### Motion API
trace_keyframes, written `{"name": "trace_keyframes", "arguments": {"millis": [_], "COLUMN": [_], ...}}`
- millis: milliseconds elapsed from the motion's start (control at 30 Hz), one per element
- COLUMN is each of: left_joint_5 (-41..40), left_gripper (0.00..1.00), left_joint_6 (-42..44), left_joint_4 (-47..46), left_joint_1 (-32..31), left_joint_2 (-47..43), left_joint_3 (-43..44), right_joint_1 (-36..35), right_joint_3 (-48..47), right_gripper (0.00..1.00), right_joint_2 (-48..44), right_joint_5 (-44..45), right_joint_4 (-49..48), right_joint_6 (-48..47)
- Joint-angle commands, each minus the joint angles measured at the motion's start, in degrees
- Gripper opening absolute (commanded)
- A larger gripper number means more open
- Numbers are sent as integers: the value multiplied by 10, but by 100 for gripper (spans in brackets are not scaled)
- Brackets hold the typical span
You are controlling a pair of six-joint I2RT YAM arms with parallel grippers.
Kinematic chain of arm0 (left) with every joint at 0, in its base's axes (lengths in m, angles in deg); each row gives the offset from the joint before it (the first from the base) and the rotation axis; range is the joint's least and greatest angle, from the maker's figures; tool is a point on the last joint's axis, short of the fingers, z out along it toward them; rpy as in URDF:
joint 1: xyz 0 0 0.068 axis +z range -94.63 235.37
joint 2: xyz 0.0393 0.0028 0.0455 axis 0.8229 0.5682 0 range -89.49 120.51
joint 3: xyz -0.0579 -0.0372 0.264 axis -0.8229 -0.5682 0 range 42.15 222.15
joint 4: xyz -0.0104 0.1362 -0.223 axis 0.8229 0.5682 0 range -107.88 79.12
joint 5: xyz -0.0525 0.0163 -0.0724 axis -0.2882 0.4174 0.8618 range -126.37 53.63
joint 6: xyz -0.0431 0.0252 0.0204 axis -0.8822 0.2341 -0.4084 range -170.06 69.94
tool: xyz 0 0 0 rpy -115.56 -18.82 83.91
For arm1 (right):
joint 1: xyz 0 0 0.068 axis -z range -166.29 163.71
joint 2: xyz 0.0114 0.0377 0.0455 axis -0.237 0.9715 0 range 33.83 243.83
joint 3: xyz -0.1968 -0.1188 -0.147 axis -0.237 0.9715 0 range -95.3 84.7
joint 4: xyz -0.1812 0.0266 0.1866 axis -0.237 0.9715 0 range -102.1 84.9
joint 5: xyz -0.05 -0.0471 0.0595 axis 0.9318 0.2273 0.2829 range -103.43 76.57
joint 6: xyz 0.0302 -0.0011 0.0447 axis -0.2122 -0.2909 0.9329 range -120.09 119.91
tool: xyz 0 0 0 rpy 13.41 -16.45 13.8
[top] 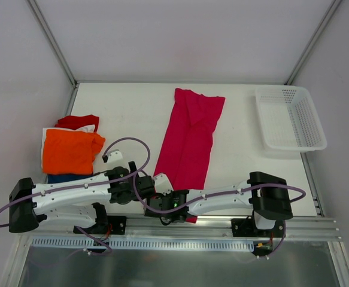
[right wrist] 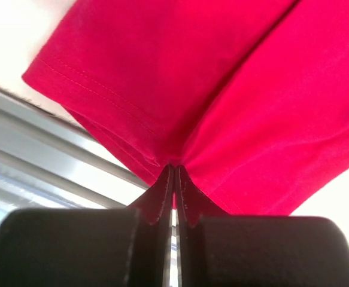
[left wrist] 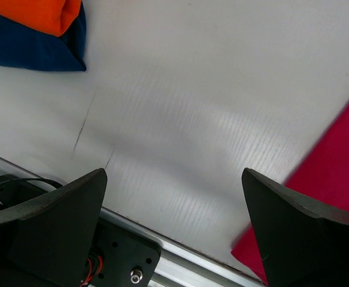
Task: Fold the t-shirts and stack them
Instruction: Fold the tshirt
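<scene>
Right gripper (right wrist: 174, 170) pinches the near hem of the long folded magenta-pink cloth t-shirt (top: 189, 134), which lies toward one o'clock; left gripper (left wrist: 174, 200), jaws spread, hovers empty at its nine o'clock.

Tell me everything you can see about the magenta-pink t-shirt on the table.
The magenta-pink t-shirt is soft plain cloth, folded lengthwise into a long narrow strip. It lies flat on the white table, slanting from far centre to the near edge. Its near end, with a stitched hem, is pinched in the shut right gripper, bunching the cloth there.
</scene>
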State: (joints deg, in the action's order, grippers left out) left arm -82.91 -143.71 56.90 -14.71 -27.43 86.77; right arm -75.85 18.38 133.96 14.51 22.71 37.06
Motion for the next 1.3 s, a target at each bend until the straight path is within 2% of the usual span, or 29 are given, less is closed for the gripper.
{"name": "trace_keyframes", "arguments": {"millis": [0,200,267,333,400,433,500,767,900,967,1000,1100,1267], "left_joint_5": [-2,4,6,7,8,8,8,2,1,0,1,1,-6], "left_gripper": [98,99,99,99,99,99,99,99,99,99,99,99,99], "left_joint_6": [-8,-14,-14,-13,-14,-15,-15,-11,-9,-6,-3,-3,-17], "left_joint_4": [-5,-6,-7,-7,-9,-10,-13,-24,-28,-38,-39,-44,-41], "left_joint_1": [-9,-11,-13,-14,-15,-15,-15,-15,-15,-15,-15,-15,-15], "left_joint_2": [14,27,32,33,33,33,32,38,40,46,48,56,46], "left_joint_3": [15,13,13,13,13,12,10,10,11,12,13,18,13], "right_joint_1": [-4,-4,-4,-4,-7,-11,-19,-75,-98,-99,-97,-84,-82], "right_joint_3": [-18,-35,-44,-45,-38,-34,-26,-44,-50,-34,-23,14,15], "right_gripper": [0,1,10,27,37,47,53,61,67,59,41,0,0], "right_joint_2": [5,21,29,31,26,21,-4,-112,-172,-185,-189,-195,-159], "right_joint_5": [-27,-36,-38,-40,-43,-41,-27,98,161,192,200,208,216], "right_joint_4": [-63,-91,-91,-91,-104,-112,-126,-86,-24,3,5,12,12], "right_joint_6": [-3,-22,-31,-31,-36,-41,-51,-99,-70,-48,-29,6,10]}}
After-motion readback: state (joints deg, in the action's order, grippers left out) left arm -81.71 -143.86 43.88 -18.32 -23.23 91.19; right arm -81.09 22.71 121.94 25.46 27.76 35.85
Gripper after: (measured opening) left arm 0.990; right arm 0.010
